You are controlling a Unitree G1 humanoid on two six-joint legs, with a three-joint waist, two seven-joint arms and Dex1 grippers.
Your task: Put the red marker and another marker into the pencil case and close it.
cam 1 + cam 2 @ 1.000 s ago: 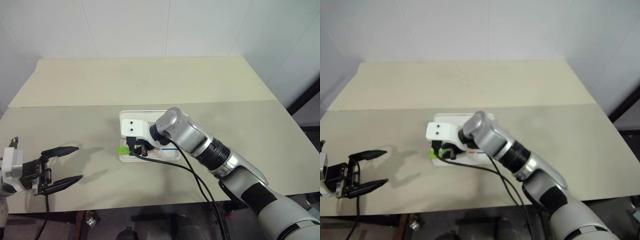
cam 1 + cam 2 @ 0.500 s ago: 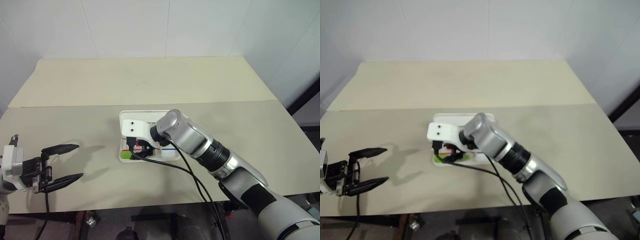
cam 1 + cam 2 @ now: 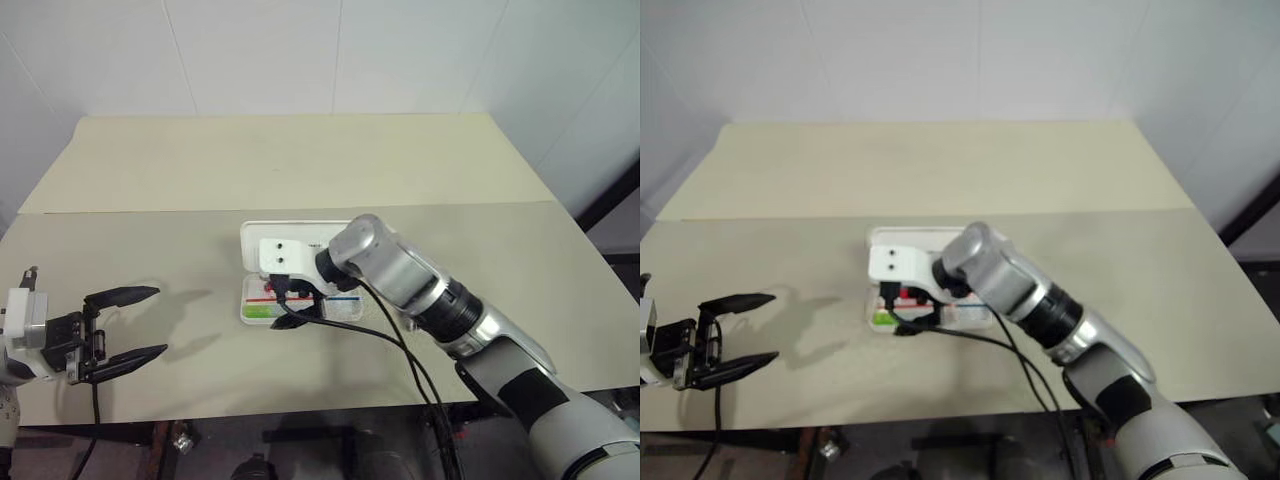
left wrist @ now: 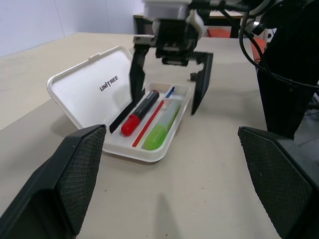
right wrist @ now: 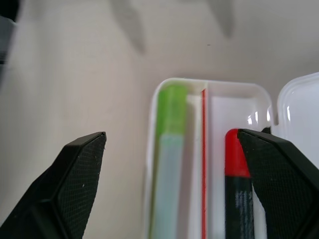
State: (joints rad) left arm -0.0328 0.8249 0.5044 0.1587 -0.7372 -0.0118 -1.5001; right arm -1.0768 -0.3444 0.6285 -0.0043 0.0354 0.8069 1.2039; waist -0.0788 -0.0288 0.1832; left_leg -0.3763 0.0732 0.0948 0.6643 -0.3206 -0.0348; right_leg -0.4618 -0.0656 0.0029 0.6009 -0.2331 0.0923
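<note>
Red marker (image 4: pixel 140 112) and green marker (image 4: pixel 162 130) lie in the open case (image 4: pixel 94 92). The right hand (image 4: pixel 169 87) hangs above them, fingers apart. The left hand (image 3: pixel 118 329) is spread too.

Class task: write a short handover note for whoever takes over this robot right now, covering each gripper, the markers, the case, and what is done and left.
Left gripper: open, holding nothing, off to the side above the table.
Right gripper: open, holding nothing, just above the pencil case.
Red marker and green marker: lying side by side in the case's tray.
Done: both markers are in.
Left: shut the lid, which stands open.
</note>
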